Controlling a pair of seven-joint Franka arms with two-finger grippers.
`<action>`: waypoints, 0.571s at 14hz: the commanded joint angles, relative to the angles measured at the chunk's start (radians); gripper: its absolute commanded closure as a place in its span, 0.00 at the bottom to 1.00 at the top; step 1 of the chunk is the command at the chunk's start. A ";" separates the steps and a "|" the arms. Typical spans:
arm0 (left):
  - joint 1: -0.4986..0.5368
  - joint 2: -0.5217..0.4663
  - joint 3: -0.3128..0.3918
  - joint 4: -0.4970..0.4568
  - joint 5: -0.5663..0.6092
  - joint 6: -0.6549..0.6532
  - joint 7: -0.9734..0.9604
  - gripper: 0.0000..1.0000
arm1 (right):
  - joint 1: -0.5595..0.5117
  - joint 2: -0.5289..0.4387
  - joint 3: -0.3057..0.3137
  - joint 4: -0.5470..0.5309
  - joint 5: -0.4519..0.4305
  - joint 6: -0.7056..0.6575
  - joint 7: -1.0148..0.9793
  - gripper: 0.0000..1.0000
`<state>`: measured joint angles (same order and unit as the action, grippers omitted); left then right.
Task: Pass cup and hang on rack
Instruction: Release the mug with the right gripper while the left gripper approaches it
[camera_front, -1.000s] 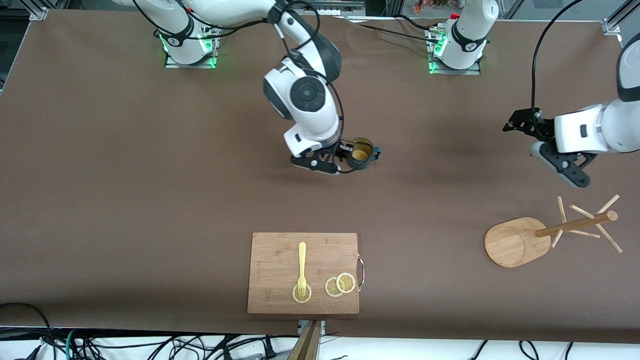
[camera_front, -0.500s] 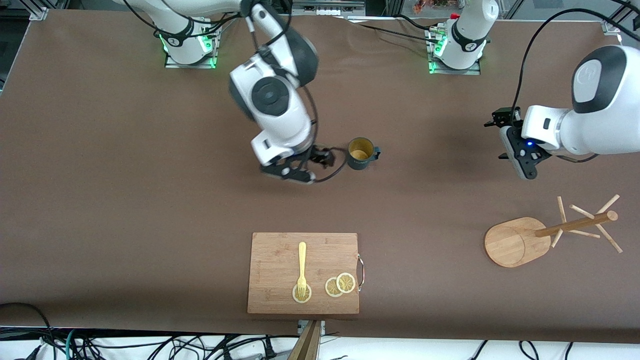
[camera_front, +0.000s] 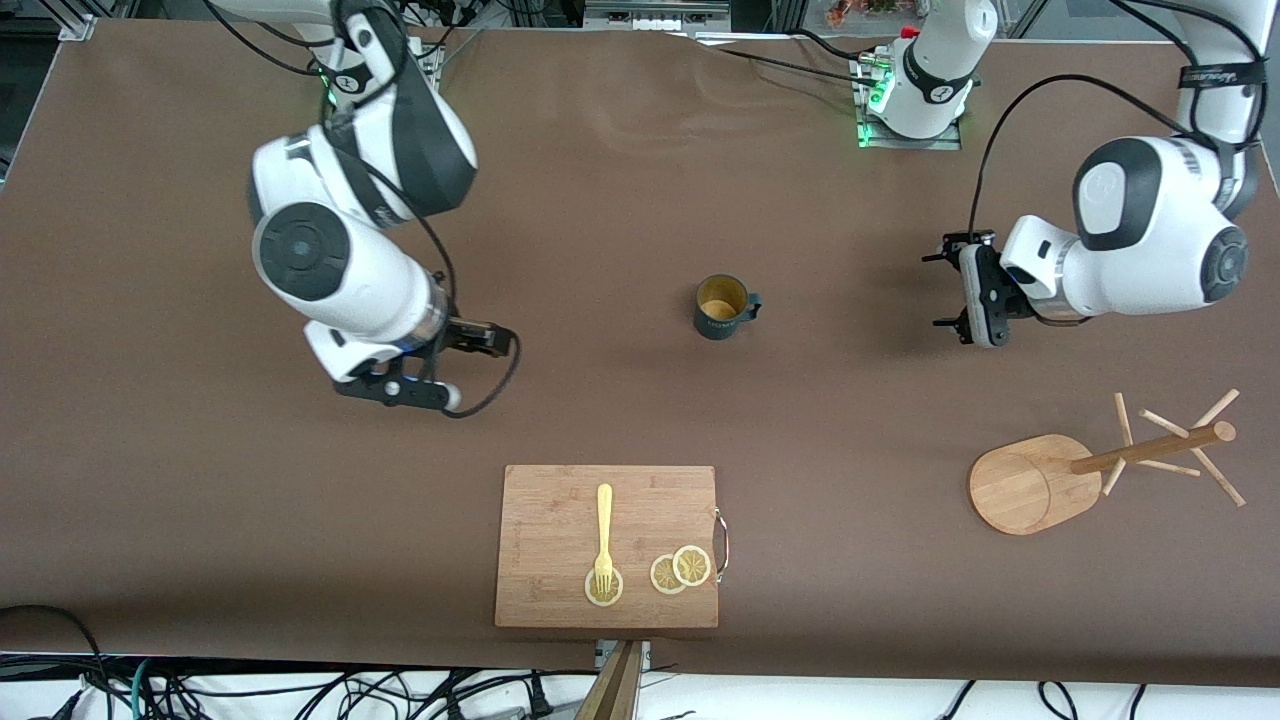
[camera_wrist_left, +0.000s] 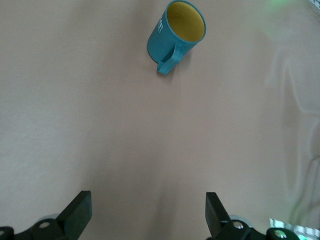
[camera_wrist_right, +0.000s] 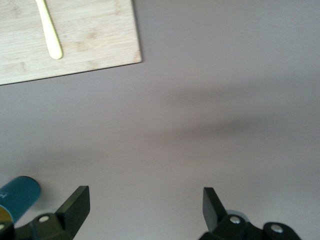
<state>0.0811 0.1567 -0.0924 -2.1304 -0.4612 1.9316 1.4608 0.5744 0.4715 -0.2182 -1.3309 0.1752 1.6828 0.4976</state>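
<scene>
The dark teal cup (camera_front: 723, 306) stands upright on the brown table near the middle, handle toward the left arm's end. It shows in the left wrist view (camera_wrist_left: 175, 35) and at the edge of the right wrist view (camera_wrist_right: 17, 197). My right gripper (camera_front: 478, 370) is open and empty, well away from the cup toward the right arm's end; its view (camera_wrist_right: 145, 207) shows bare table between the fingers. My left gripper (camera_front: 938, 290) is open and empty, facing the cup from the left arm's end (camera_wrist_left: 147, 210). The wooden rack (camera_front: 1100, 465) stands nearer the front camera, beside the left gripper.
A rectangular wooden cutting board (camera_front: 607, 545) lies near the table's front edge with a yellow fork (camera_front: 603, 535) and lemon slices (camera_front: 680, 570) on it. The board (camera_wrist_right: 90, 45) and the fork (camera_wrist_right: 49, 30) also show in the right wrist view.
My right gripper has drawn away from the cup toward the right arm's end, leaving the cup standing in place. My left gripper has moved toward the cup and turned to face it.
</scene>
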 joint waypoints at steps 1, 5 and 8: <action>-0.001 -0.043 0.000 -0.135 -0.147 0.096 0.163 0.00 | 0.012 -0.132 -0.016 -0.138 -0.005 0.002 -0.019 0.00; -0.014 0.015 -0.004 -0.239 -0.489 0.217 0.526 0.00 | 0.012 -0.200 -0.020 -0.209 -0.010 0.005 -0.019 0.00; -0.030 0.082 -0.004 -0.258 -0.687 0.227 0.769 0.00 | 0.013 -0.198 -0.020 -0.225 -0.028 0.026 -0.019 0.00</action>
<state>0.0650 0.1999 -0.0963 -2.3765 -1.0370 2.1342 2.0600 0.5771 0.2995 -0.2333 -1.5113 0.1629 1.6837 0.4914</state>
